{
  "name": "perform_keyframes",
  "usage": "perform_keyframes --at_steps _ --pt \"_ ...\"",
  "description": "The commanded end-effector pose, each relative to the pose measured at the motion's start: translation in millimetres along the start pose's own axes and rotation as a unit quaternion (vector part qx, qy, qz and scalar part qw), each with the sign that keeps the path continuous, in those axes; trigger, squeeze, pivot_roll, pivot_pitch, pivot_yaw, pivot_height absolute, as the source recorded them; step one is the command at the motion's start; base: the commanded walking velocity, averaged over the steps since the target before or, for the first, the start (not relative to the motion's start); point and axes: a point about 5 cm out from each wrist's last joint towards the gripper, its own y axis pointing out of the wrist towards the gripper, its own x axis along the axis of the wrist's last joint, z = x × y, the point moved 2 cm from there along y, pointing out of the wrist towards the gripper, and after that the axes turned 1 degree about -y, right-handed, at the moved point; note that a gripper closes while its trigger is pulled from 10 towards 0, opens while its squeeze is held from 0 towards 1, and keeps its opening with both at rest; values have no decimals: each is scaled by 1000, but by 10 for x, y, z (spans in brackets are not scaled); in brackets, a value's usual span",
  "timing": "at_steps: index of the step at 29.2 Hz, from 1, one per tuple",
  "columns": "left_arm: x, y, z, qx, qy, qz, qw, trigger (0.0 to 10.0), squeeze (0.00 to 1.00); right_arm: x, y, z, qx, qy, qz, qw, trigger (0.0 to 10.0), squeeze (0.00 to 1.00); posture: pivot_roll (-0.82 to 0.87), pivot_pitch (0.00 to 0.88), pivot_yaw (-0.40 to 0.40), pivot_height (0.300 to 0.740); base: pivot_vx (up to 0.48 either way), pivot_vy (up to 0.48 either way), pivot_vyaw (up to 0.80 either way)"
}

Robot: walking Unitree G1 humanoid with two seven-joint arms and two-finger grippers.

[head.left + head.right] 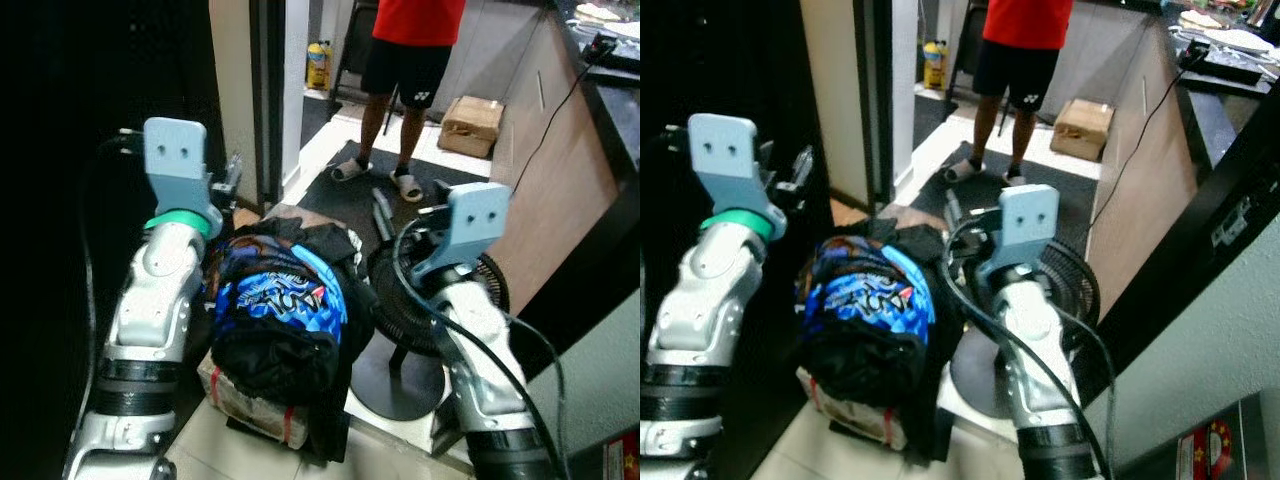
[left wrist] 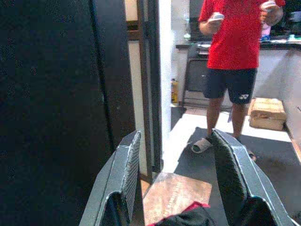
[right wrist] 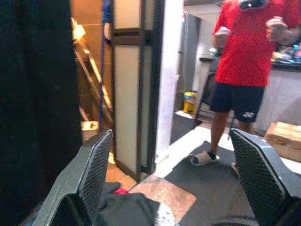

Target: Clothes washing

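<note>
A pile of dark clothes, topped by a blue printed garment, lay heaped on a box on the floor, near and between the two raised arms. The left pincer was held above the far left edge of the pile, its fingers spread apart and grasping nothing. The right pincer stood to the right of the pile, over the fan, likewise released with a wide gap. A black floor fan sat just right of the clothes. Farther off, a person in a red shirt and dark shorts stood on a dark mat, with a cardboard box to the right by the wooden bench.
</note>
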Motion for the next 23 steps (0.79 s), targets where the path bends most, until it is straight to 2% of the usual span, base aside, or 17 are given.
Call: perform_keyframes --at_steps 1,7,23 --pt "-55 -5 -71 -9 2 8 1000 10000 0 -34 -26 -63 -10 -5 9 1000 10000 0 74 0 19 740 480 0 0" --pt "-60 -6 -71 -8 2 9 1000 10000 0 -37 -29 -68 -11 -6 9 1000 10000 0 74 0 21 740 480 0 0" --pt "-104 -9 -88 -12 8 19 1000 10000 0 -51 -38 -63 -11 -9 12 1000 10000 0 73 0 25 740 0 0 0"
